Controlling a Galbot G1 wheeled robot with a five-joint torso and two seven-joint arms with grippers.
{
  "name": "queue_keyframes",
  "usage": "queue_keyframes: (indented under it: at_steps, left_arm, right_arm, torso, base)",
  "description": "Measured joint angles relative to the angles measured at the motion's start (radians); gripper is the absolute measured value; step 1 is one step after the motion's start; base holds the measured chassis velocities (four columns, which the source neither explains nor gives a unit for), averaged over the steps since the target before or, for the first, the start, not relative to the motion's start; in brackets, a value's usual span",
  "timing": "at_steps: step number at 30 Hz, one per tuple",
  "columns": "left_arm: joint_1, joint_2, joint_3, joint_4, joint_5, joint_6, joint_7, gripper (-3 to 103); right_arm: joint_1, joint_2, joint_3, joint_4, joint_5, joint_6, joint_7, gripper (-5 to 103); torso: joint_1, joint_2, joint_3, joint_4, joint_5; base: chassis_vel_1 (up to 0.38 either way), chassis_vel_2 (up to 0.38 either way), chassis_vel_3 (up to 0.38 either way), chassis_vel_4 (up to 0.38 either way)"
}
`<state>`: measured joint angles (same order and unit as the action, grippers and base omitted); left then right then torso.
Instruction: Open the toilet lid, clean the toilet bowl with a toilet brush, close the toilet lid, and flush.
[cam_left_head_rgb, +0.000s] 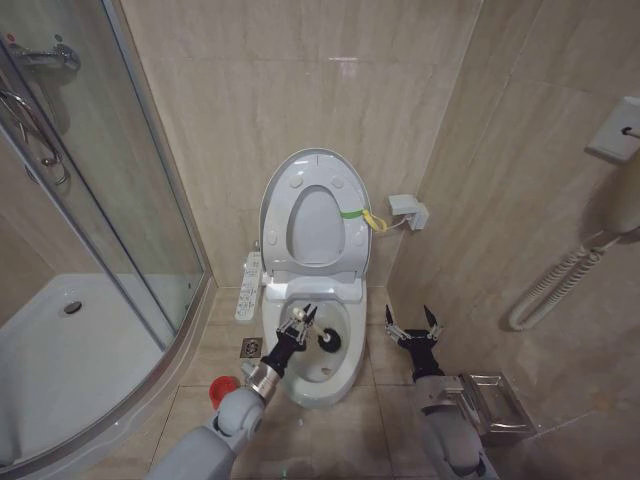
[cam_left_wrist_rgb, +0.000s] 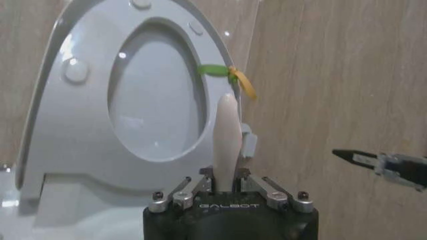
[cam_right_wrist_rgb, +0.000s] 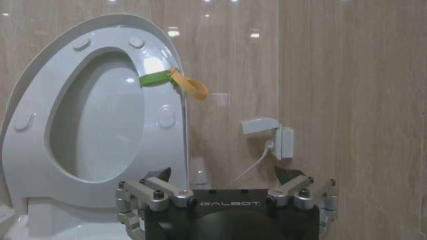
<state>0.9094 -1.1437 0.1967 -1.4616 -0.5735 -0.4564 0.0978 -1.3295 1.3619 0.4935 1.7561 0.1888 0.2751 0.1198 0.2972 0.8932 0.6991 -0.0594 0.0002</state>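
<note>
The left hand (cam_left_head_rgb: 298, 322) is over the toilet bowl (cam_left_head_rgb: 345, 375), and its fingers are closed on the pale handle of the toilet brush (cam_left_head_rgb: 327, 340). The black bristle head is down inside the bowl, just beyond the fingertips. In the left wrist view the handle (cam_left_wrist_rgb: 226, 142) stands straight up between the closed fingers. The right hand (cam_left_head_rgb: 413, 326) waits beside the bowl, on its right side, with its fingers spread wide and nothing in them.

I think the risk here is in the thin, smooth handle: if the hand pushes hard on the ceramic, the handle can turn or slip in the fingers. Also a wide stroke could hit the rim and throw water onto the floor.

Behind the bowl, the toilet lid (cam_left_head_rgb: 284, 195) and the seat stand upright against the tiled wall, with the green strap and yellow loop (cam_left_head_rgb: 375, 221) on the lid's right edge.
</note>
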Motion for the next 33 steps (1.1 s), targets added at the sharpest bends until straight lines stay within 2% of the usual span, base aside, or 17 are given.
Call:
queue_keyframes:
  at_steps: [8, 18, 24, 28, 31, 33]
  left_arm:
    - [0.015, 0.018, 0.043, -0.016, -0.008, 0.038, -0.045, 19]
    - [-0.027, 0.01, 0.02, 0.145, -0.006, 0.02, -0.025, 19]
    - [-0.048, -0.001, 0.007, 0.191, -0.007, 0.009, -0.015, 19]
    - [-0.041, 0.024, 0.017, 0.137, -0.012, 0.018, -0.022, 19]
    - [-0.014, 0.072, 0.05, 0.018, -0.035, 0.056, -0.046, 19]
    - [-0.009, 0.079, 0.055, -0.003, -0.04, 0.064, -0.05, 19]
  right_arm:
    - [0.0, 0.0, 0.0, 0.0, 0.0, 0.0, 0.0, 100]
    - [0.0, 0.0, 0.0, 0.0, 0.0, 0.0, 0.0, 100]
    - [0.0, 0.0, 0.0, 0.0, 0.0, 0.0, 0.0, 100]
    - [0.0, 0.0, 0.0, 0.0, 0.0, 0.0, 0.0, 100]
    - [0.0, 0.0, 0.0, 0.0, 0.0, 0.0, 0.0, 100]
    - [0.0, 0.0, 0.0, 0.0, 0.0, 0.0, 0.0, 100]
  torso:
    - [0.0, 0.0, 0.0, 0.0, -0.0001]
    - [0.0, 0.0, 0.0, 0.0, -0.0003]
    - [0.0, 0.0, 0.0, -0.0001, -0.0003]
    - [0.0, 0.0, 0.0, -0.0001, -0.0001]
    - [0.0, 0.0, 0.0, 0.0, -0.0002]
    - [0.0, 0.0, 0.0, 0.0, 0.0]
  base:
    - [0.0, 0.0, 0.0, 0.0]
    - [0.0, 0.0, 0.0, 0.0]
    - [0.0, 0.0, 0.0, 0.0]
    - [0.0, 0.0, 0.0, 0.0]
    - [0.0, 0.0, 0.0, 0.0]
    - [0.0, 0.0, 0.0, 0.0]
